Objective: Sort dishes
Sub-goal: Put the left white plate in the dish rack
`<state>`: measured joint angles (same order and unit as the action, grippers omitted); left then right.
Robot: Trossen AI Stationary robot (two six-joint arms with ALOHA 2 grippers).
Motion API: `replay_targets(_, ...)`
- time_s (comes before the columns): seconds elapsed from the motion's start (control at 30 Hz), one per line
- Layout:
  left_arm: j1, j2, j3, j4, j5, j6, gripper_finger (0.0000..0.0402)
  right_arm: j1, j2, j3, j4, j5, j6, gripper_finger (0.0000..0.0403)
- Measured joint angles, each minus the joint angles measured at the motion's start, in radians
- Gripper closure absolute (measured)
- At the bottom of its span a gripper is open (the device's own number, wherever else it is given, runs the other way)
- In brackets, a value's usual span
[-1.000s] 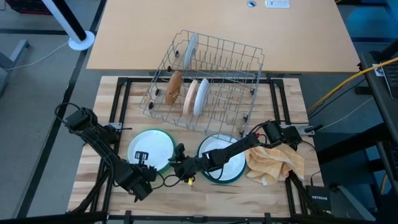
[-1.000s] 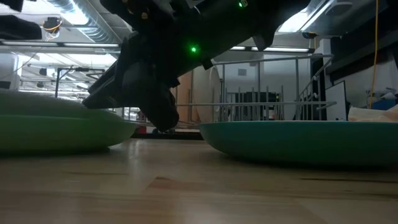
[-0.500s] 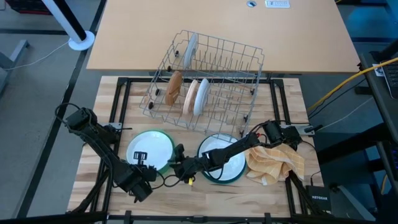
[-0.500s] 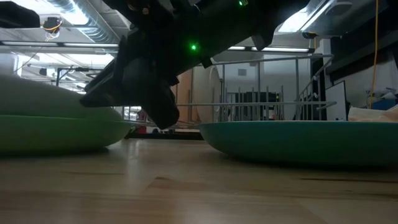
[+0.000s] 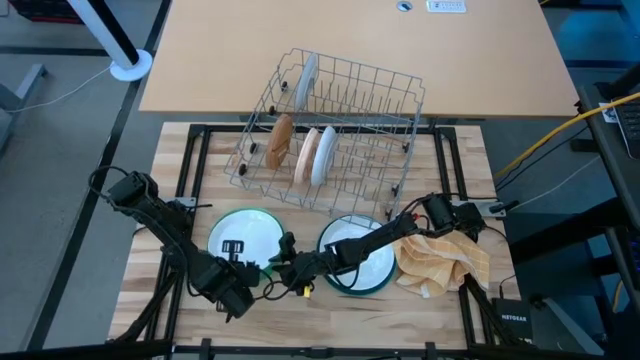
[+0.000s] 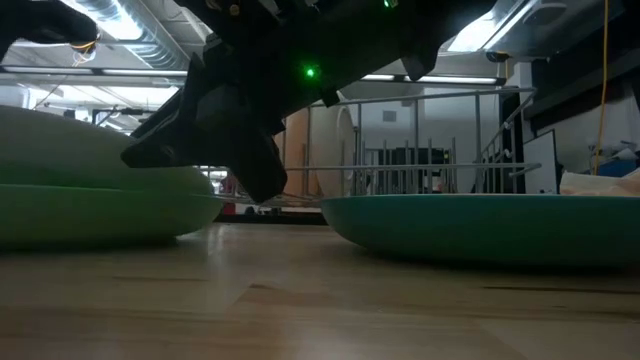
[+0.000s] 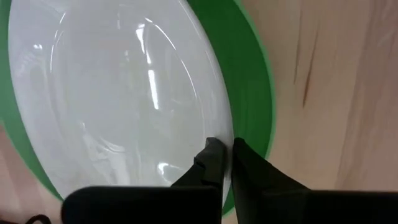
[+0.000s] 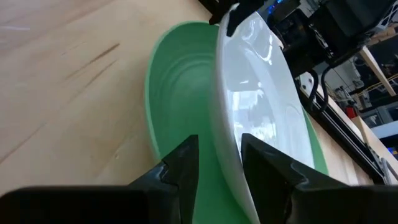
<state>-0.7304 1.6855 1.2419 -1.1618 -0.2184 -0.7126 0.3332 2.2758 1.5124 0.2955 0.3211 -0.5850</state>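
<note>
A white plate (image 5: 243, 240) lies on a larger green plate (image 5: 266, 262) at the table's near left. It is tipped, and its far part rests on the green plate. My left gripper (image 7: 225, 149) is shut on the white plate's near rim. My right gripper (image 8: 217, 146) comes in low from the right and is open. One finger is above and one below the white plate's right rim (image 8: 229, 155). The right arm reaches over a teal plate (image 5: 352, 285) with a white plate (image 5: 375, 262) on it. More dishes stand on edge in the wire rack (image 5: 325, 135). My left gripper pinches the white plate's near rim (image 7: 227, 134) between its two fingers, one on the upper face and one underneath. The fingers come from above, pointing steeply down. The held side is raised off the green plate (image 7: 255, 112). My right gripper: whether its fingers touch the rim I cannot tell.
A crumpled yellow checked cloth (image 5: 445, 260) lies at the near right, beside the teal plate. The rack stands across the table's far side, tilted, and holds brown, tan and white plates. Bare wood shows along the near edge (image 6: 320, 300).
My left gripper has risen and drifted a little toward the table's right, still shut on the white plate's rim. The held side of the plate has lifted off the green plate and the plate tips more steeply. My right gripper has kept still.
</note>
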Motion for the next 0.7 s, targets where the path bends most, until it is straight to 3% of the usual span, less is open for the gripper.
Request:
replay_targets(0.53,0.06,0.0,0.0,0.01,-0.005,0.064,0.0401,-0.021,0.0,0.0,-0.013,-0.002,0.046,0.0278)
replay_targets(0.7,0.062,0.0,0.0,0.03,-0.006,0.065,0.0401,-0.034,0.0,0.0,-0.025,-0.017,0.06,0.0316)
